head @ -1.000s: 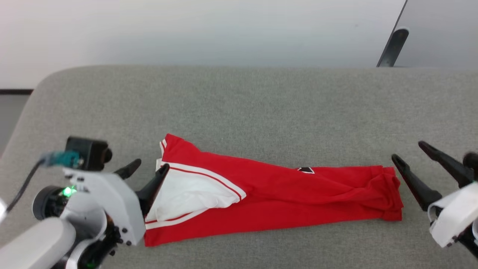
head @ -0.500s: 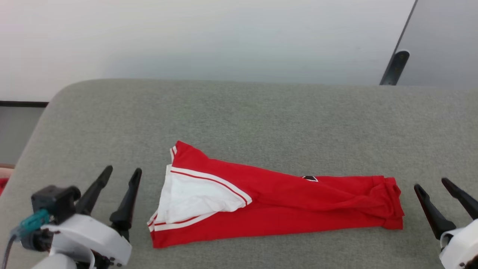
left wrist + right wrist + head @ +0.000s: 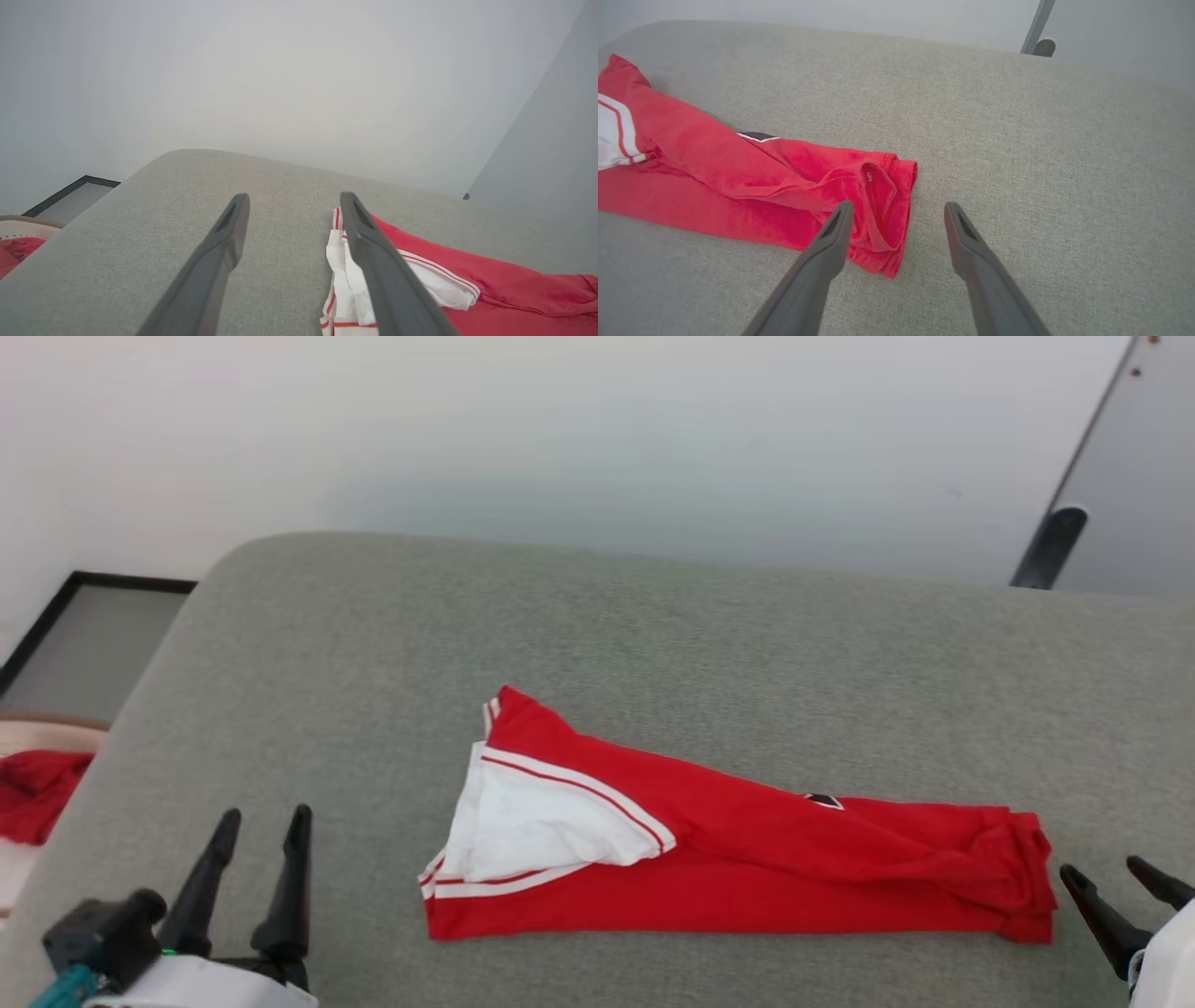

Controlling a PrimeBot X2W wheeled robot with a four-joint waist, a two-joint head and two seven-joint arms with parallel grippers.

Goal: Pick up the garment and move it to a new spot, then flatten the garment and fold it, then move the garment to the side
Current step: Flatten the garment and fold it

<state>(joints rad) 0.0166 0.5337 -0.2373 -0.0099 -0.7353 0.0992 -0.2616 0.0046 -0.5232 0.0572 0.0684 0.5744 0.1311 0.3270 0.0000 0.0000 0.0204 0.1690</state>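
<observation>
The garment [image 3: 747, 859], a red shirt with a white sleeve and red-and-white striped trim, lies folded into a long narrow strip on the grey padded surface [image 3: 653, 635]. A small black corner of its print peeks out at the fold. My left gripper [image 3: 261, 821] stands open at the lower left, well clear of the sleeve end. In the left wrist view the garment [image 3: 467, 284] lies just right of my open left gripper [image 3: 294, 200]. My right gripper [image 3: 1102, 870] is open beside the hem end. In the right wrist view the hem [image 3: 882, 210] lies between and left of the fingers of the open right gripper [image 3: 899, 207].
A beige basket rim [image 3: 47, 733] with a red cloth bundle [image 3: 33, 789] sits beyond the surface's left edge. A dark framed panel [image 3: 84, 635] lies on the floor at the left. A dark post [image 3: 1050, 546] stands against the wall at the back right.
The head camera has turned left and tipped, shifting the whole picture. Both grippers have drawn back from the garment's ends toward the near edge. The garment lies as before.
</observation>
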